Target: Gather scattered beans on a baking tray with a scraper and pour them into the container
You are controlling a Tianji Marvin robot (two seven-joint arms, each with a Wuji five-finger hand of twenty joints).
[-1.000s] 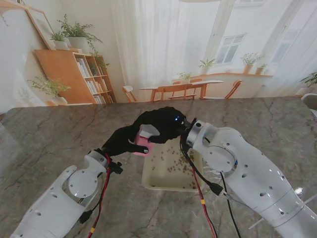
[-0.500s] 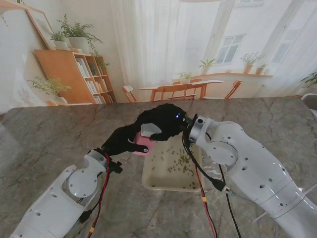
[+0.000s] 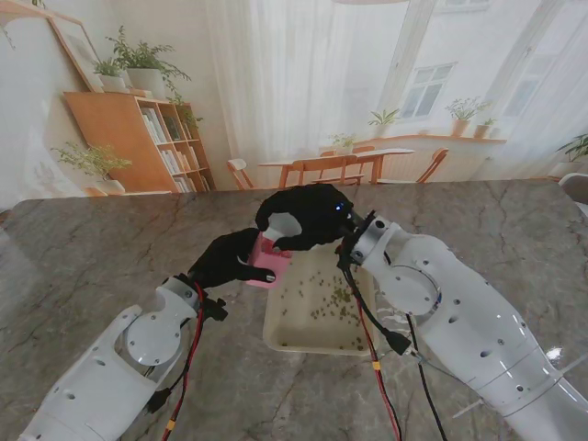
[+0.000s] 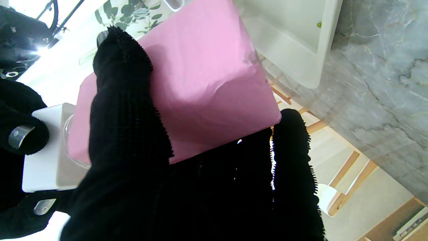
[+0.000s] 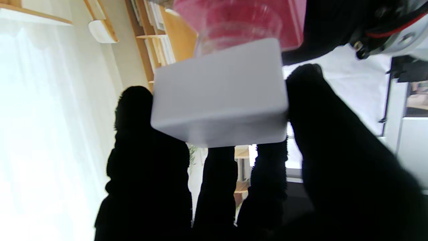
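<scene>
Pink container [image 3: 269, 263] held off the counter [image 3: 110, 239] at the baking tray's [image 3: 285, 335] far left corner, clasped in the left hand [image 3: 220, 262]. Lid [image 3: 282, 226] pinched by the right hand [image 3: 308, 216], touching the container (white block [image 5: 219, 92] broadside in the right wrist view). Beans [image 3: 333, 301] scattered in the tray.

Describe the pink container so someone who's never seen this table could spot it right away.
Find the cream baking tray at the middle of the marble table. At its far left corner, the left robot hand holds the container. It is the only pink thing there, boxy, beside a white block.
</scene>
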